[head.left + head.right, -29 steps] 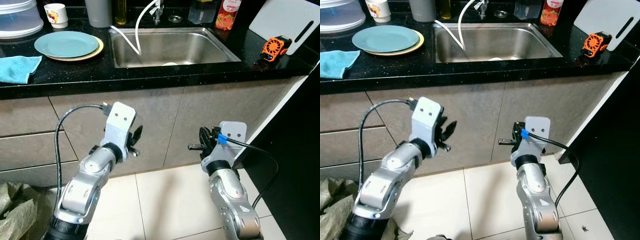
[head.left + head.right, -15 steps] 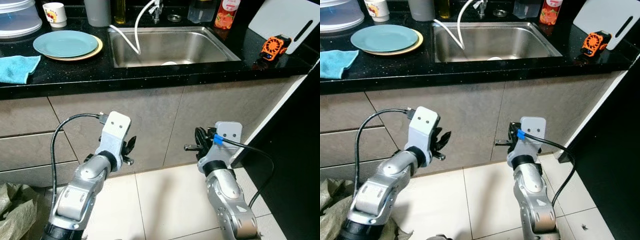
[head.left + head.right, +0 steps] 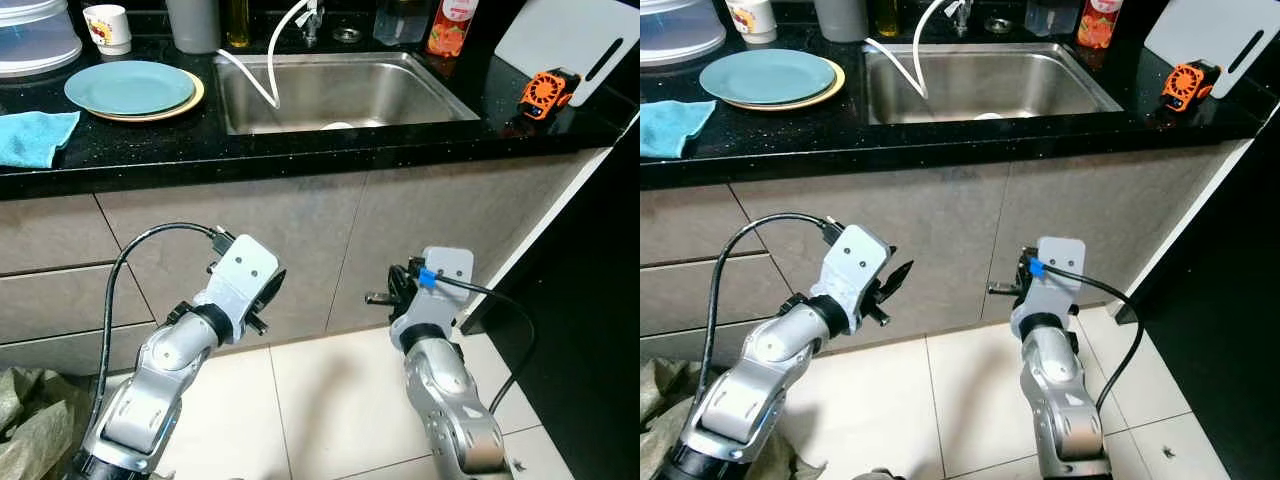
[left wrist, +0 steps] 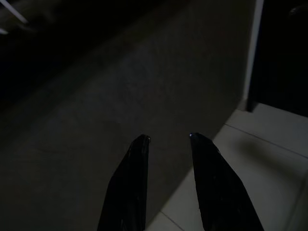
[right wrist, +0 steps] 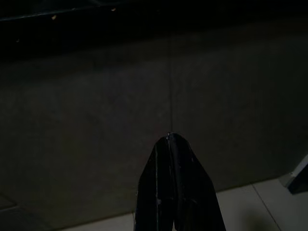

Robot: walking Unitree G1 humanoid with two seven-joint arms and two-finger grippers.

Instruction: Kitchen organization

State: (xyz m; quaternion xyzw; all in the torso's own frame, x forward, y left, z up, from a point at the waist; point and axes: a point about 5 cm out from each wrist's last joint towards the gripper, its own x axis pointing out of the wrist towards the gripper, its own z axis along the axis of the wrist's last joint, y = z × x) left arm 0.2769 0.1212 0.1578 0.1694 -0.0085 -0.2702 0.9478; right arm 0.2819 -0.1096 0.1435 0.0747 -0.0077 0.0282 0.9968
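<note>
Your left tool (image 4: 166, 144) hangs low before grey cabinet doors (image 3: 330, 240), fingers parted, nothing between them. Your right tool (image 5: 169, 139) sits low beside it, fingers pressed together, empty. Above, black table (image 3: 300, 150) carries steel sink (image 3: 340, 90), teal plate (image 3: 128, 87) stacked on yellow plate, blue cloth (image 3: 35, 135) at left edge, orange gadget (image 3: 545, 93) and white cutting board (image 3: 565, 35) at right. Tiled floor (image 3: 330, 400) below.

Head views bright, sharp — wrist views murky (underexposed).
</note>
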